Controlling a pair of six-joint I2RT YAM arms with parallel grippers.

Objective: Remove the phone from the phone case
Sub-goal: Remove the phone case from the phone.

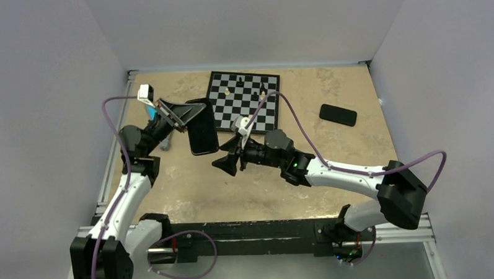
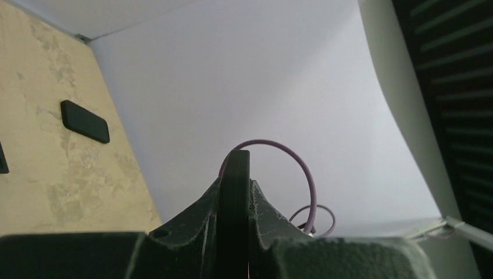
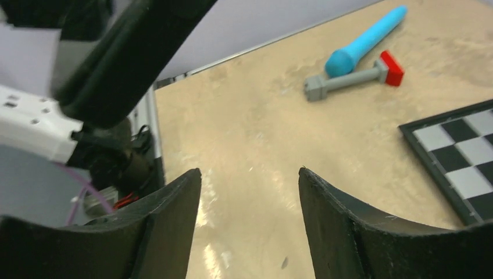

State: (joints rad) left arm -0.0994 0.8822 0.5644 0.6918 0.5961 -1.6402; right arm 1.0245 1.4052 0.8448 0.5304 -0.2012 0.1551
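Sandy tan table [image 1: 190, 191] inside plain white walls, with a chessboard [image 1: 246, 99] at the back. Up in the air over the left side, the phone case [image 1: 204, 138], black and flat, tipped on a slant. Pinched hard from both sides by the left gripper [image 1: 188, 113], with its two fingers [image 2: 197, 212] pressed flat against the thin edge in the left wrist view. Phone likely inside, but hard to tell from here. Just beside the low end of the case, not touching, the right gripper [image 1: 227, 163], with fingers [image 3: 343, 215] spread wide and holding nothing. Well off to the right on the table, a small black slab [image 1: 338, 114], maybe another phone, too small to tell. Over on the left, a blue tool [image 3: 363, 38] and a grey tool with a red end [image 3: 343, 81], lying close together. Step in hand, by the look of it: holding the case steady, with the free gripper ready close by. Next, probably: bring the open fingers up to the bottom edge, grab only the phone and not the case rim, then ease it out slowly. Needs a firm squeeze on the left side to stop any slip or drop.
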